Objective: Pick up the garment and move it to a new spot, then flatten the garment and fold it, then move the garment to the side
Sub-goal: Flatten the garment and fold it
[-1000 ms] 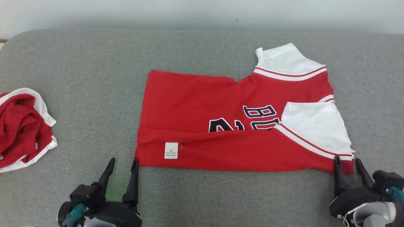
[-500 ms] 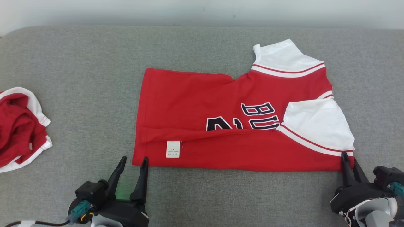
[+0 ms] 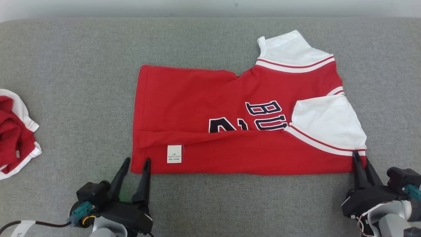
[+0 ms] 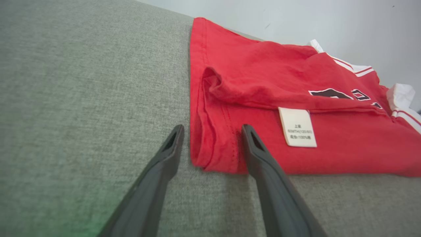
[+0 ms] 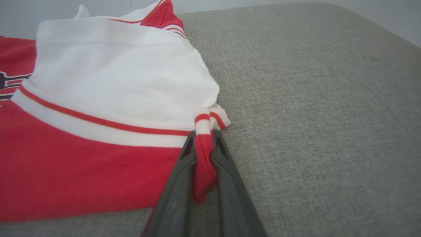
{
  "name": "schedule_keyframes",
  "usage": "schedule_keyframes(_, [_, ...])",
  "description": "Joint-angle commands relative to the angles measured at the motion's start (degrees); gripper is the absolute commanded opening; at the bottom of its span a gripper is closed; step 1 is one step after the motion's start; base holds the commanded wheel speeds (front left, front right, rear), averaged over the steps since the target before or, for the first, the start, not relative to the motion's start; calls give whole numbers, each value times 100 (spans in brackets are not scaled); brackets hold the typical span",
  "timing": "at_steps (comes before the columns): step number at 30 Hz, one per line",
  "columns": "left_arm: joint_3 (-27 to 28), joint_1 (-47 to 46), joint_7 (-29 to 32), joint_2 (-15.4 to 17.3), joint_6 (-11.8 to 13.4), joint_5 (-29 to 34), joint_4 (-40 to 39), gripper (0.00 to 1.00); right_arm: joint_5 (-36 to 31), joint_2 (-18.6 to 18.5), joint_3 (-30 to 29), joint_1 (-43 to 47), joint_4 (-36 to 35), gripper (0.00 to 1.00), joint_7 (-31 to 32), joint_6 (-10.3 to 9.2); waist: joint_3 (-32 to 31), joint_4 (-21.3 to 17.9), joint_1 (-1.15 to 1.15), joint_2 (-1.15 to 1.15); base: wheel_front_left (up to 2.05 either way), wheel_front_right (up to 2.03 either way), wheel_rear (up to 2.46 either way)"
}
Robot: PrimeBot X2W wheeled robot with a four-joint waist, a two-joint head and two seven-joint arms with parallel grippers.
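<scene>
You are looking down at a red shirt that is lying flat in the middle of the gray fabric surface. Its near long edge is folded up over the body, so the fold is covering the lower part of the dark lettering. A white label is showing on that folded strip near its left end. A white sleeve with red stripes is lying on top at the right end, and the other sleeve is sticking out at the far right corner. Your right gripper is pinching the near right corner of the shirt. In the right wrist view its fingers are pressing together on a bunch of red cloth just below the striped cuff, and the cloth is bulging out between them. Your left gripper is sitting at the near left corner with its jaws spread. In the left wrist view one finger is lying over the gray surface just outside the hem and the other is reaching over the edge of the red cloth, so the corner is sitting between them without being squeezed. A second red and white garment is lying crumpled at the left edge of the surface, well apart from the shirt.
</scene>
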Motion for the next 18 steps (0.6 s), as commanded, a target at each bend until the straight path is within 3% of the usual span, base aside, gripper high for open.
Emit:
schedule_keyframes(1, [-20,-19,6,7,-14,57,34,13,16,-29,-17,3,49,0,23,-12,13,-5,0,0,0,0,0])
schedule_keyframes(2, [-45,-21,6,6,-30,57,44,0,18,-37,-26,8,41,0,23,-12,20,-7,0,0,0,0,0])
schedule_keyframes(10, [-94,75,6,6,-100,-55,100,0,6,-2,-22,111,16,0,21,-12,-100,7,0,0,0,0,0])
schedule_keyframes(18, [117,483,1,13,-128,-84,191,0,71,20,47,421,60,0,14,-11,-743,5,0,0,0,0,0])
